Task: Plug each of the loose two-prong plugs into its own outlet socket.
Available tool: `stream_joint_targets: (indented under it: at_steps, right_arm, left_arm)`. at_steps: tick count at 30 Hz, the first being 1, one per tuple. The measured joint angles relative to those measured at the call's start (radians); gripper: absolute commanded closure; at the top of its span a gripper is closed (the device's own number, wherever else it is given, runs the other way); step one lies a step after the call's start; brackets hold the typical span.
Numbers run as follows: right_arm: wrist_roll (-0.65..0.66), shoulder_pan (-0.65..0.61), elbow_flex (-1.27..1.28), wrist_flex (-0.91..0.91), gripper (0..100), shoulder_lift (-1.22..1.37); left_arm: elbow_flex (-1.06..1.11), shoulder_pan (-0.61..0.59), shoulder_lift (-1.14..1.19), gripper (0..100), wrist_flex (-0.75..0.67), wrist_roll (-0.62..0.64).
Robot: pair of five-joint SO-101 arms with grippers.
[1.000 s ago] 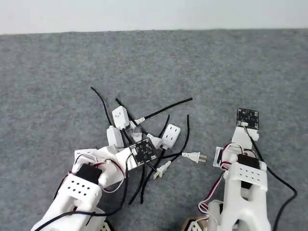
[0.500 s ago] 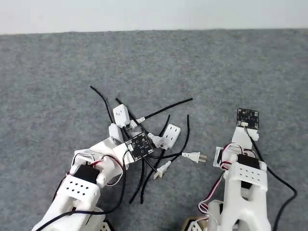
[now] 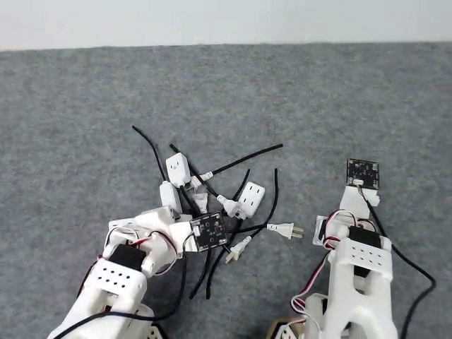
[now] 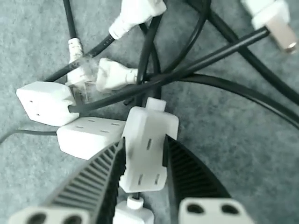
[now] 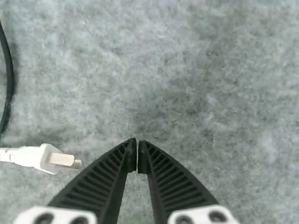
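A tangle of black cords with white sockets and plugs lies mid-table. My left gripper point(image 4: 144, 179) is part open around a white outlet socket point(image 4: 145, 149), one finger on each side. Two more sockets point(image 4: 44, 102) point(image 4: 88, 135) lie just beside it, seen from above as socket point(image 3: 176, 169) and socket point(image 3: 169, 197). Another socket point(image 3: 251, 199) sits at the pile's right. Loose two-prong plugs lie at the near right: plug point(image 3: 285, 229) and plug point(image 3: 237, 248). My right gripper point(image 5: 137, 156) is shut and empty over bare carpet, with a plug point(image 5: 44, 157) close beside it.
Grey carpet point(image 3: 339, 99) covers the table. Black cords point(image 4: 224, 46) cross over one another around the socket between the left gripper's fingers. The left arm's wrist board point(image 3: 210, 232) hides its gripper from above. The right arm point(image 3: 357, 261) stands at the near right.
The left arm's wrist pushed a little farther into the pile, then drew back toward the near side. The right arm has not moved.
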Motion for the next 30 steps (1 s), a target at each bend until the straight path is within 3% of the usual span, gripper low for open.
stream_joint_targets:
  at_steps: [10, 15, 17, 25, 30]
  right_arm:
    - [0.003, 0.0, 0.0, 0.0, 98.6, 0.006]
    - [0.003, 0.0, 0.0, 0.0, 98.6, 0.011]
    - [0.009, 0.0, 0.0, 0.0, 98.6, 0.011]
    - [0.049, 0.002, 0.0, 0.0, 98.6, 0.011]
    - [0.051, 0.0, 0.0, 0.0, 98.6, 0.011]
  left_arm:
    - [0.002, -0.008, 0.002, 88, -0.029, -0.025]
    - [0.002, 0.008, 0.002, 87, 0.041, -0.207]
    - [0.0, 0.008, -0.003, 87, 0.061, -0.222]
    - [0.0, -0.009, -0.008, 84, 0.069, -0.216]
    - [-0.002, -0.009, -0.009, 84, 0.072, -0.064]
